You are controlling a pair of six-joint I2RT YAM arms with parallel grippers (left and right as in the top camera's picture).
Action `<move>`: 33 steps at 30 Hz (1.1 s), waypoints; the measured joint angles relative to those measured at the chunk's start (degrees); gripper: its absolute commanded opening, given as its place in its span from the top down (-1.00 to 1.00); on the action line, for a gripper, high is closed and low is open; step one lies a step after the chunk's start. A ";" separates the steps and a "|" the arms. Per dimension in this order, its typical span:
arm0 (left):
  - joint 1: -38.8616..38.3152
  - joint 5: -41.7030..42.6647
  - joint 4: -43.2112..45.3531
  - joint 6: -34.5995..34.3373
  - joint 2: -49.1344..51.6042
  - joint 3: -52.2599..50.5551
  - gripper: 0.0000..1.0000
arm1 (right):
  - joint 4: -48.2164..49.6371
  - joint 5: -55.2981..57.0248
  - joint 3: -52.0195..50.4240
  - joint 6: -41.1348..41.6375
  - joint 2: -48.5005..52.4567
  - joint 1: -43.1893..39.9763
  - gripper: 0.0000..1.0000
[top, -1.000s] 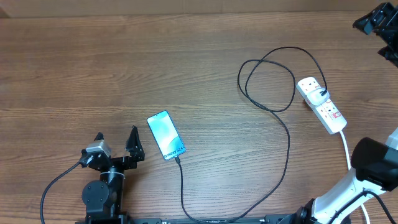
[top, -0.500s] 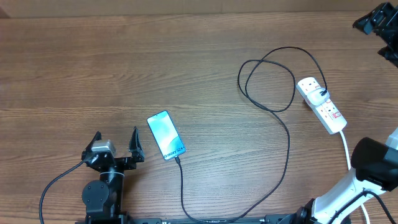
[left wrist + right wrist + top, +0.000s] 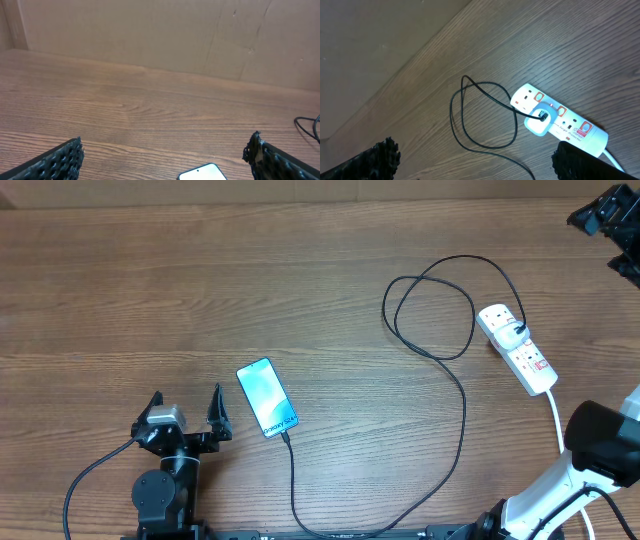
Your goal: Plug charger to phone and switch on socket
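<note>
Charger (image 3: 465,415) looks seated, phone (image 3: 267,397) to socket (image 3: 520,350), so left gripper (image 3: 186,408) and right gripper (image 3: 477,159) hang wide, empty, clear

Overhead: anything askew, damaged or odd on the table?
Nothing damaged or spilled. The phone lies at an angle on the table, screen lit. The charger cable sprawls in a loose, self-crossing loop beside the socket, slack but not knotted as far as I can tell.

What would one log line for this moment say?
left gripper: open, beside phone | right gripper: open, clear of socket | charger: plugged in socket, reaches phone
</note>
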 measured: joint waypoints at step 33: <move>0.00 0.00 0.00 0.00 0.00 0.00 -0.99 | 1.01 0.31 0.00 0.02 0.00 0.00 -1.00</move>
